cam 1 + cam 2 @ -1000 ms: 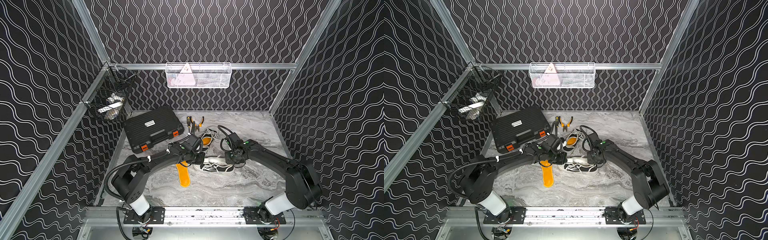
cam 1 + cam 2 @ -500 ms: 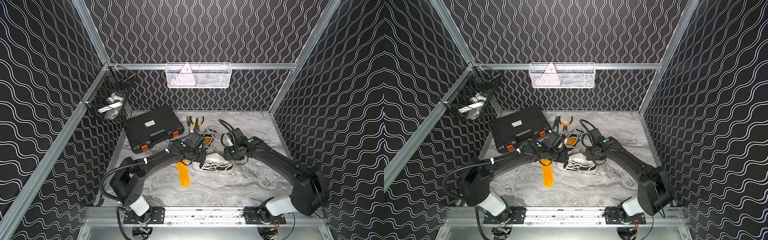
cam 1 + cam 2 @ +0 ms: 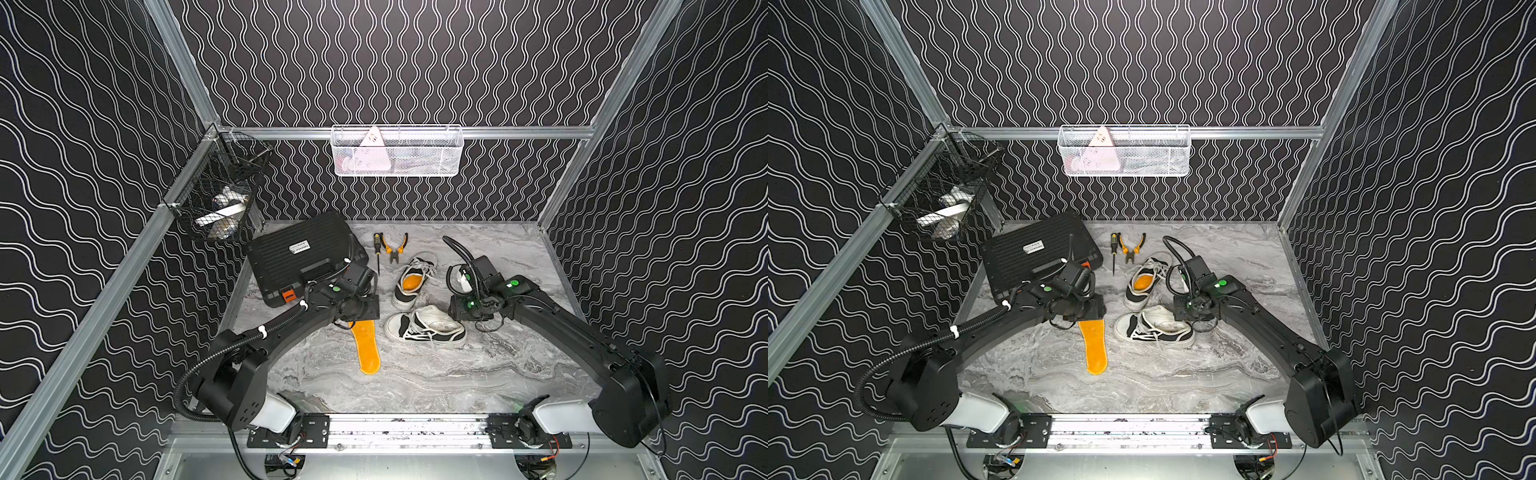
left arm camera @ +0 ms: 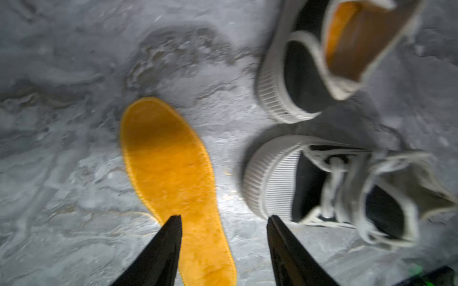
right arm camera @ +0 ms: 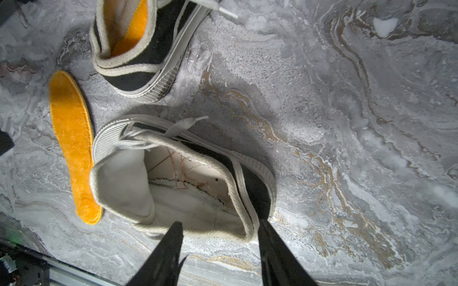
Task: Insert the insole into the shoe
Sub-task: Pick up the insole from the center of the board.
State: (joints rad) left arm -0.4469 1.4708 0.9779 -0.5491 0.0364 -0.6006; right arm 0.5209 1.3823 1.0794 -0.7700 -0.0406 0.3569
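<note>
The step in hand looks like the pick-up of the insole [image 3: 365,345], with nothing inserted yet. It lies flat on the bench [image 3: 436,386] a little left of the middle, its long axis running from front edge to back edge, just beside the toe of the empty shoe [image 3: 432,328] but not touching it. The left arm [image 3: 291,328] reaches in from the front left corner and hangs its jaws over the end of the insole nearer the back edge. In the left wrist view (blurred, so contact is hard to judge) the jaws stand moderately apart and hold nothing. One tip sits over the insole's edge and the other over bare bench, with the orange strip [image 4: 168,161] passing between them. The next move, as I read it, calls for those jaws to come down and close on that end. A thin, limp sheet lying flat is awkward, so one tip probably has to slip under the edge. Right of the insole, the empty shoe stands on its sole near the middle of the bench, toe toward the left edge and heel toward the right. Its opening [image 5: 188,188] shows only the bare inner board. Behind it, toward the back edge, a second shoe [image 3: 411,282] already has an orange insole inside. The right arm [image 3: 552,328] brings its jaws to the empty shoe's heel. They are about half open and hover above the heel end, clear of the collar. A light grip there would steady the shoe for the insertion.
</note>
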